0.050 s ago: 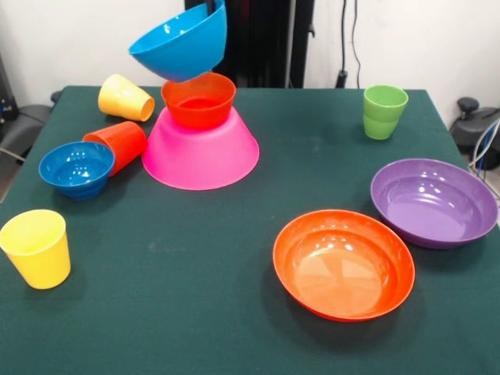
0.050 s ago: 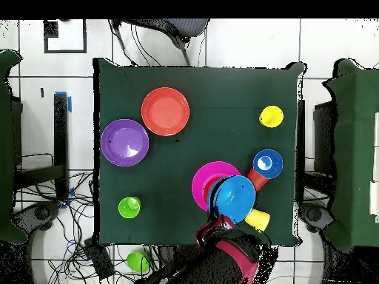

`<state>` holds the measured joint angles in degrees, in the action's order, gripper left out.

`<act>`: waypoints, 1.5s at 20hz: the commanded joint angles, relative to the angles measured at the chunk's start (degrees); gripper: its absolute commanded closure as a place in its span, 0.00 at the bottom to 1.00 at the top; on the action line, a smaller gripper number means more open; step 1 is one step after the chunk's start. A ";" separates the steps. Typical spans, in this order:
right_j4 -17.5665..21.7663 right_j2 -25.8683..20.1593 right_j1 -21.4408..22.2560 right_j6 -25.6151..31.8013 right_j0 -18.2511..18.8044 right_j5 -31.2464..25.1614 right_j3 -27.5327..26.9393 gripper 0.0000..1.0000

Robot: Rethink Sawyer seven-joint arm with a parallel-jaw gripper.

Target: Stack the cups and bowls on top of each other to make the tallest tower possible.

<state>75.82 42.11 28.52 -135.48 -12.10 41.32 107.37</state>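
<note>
The tower stands at the back left. Its base is a large pink bowl (image 1: 200, 152) turned upside down, and a small orange bowl (image 1: 198, 100) sits upright on top. A medium blue bowl (image 1: 180, 43) hangs tilted just above the orange one. My gripper (image 1: 209, 7) is shut on its far rim, at the picture's top edge. In the overhead view the blue bowl (image 2: 237, 197) covers part of the pink bowl (image 2: 211, 183), and the gripper (image 2: 219, 219) is at its rim.
Left of the tower a yellow cup (image 1: 125, 98) and an orange-red cup (image 1: 119, 144) lie on their sides beside a small blue bowl (image 1: 76, 168). Another yellow cup (image 1: 37, 248) stands front left, a green cup (image 1: 384, 111) back right. Wide orange (image 1: 344, 264) and purple (image 1: 433, 201) bowls sit at the right.
</note>
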 commanded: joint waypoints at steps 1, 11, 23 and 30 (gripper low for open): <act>-2.44 -10.47 -4.35 11.19 2.13 -3.20 -3.58 1.00; -5.59 -10.17 -6.04 16.28 3.36 -4.33 -4.28 1.00; -7.94 -9.02 -9.53 18.59 3.14 -4.78 -5.46 1.00; -6.48 -9.23 -10.61 16.39 2.70 -4.59 -6.03 1.00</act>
<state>72.01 40.65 21.59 -134.11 -9.54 41.32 106.78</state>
